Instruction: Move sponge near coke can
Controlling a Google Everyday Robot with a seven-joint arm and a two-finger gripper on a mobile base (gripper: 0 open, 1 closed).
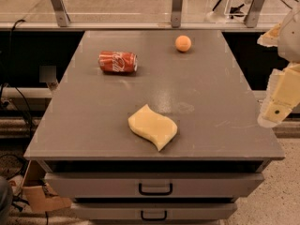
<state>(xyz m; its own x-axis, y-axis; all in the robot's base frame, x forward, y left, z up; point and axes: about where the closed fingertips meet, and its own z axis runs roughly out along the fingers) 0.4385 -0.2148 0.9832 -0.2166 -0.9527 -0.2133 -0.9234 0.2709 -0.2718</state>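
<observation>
The pale yellow sponge [153,126] lies flat near the front edge of the grey table [211,93], a little left of centre. The red coke can [117,62] lies on its side at the back left of the table, well apart from the sponge. My gripper [267,78] hangs at the right edge of the view, beyond the table's right side, above table height. Its cream fingers [280,97] stand apart and hold nothing. It is far to the right of the sponge and touches nothing.
A small orange ball [183,43] sits at the back of the table, right of the can. The table has drawers [154,187] below its front edge. A railing with metal posts [176,6] runs behind the table. Cables lie on the floor at left.
</observation>
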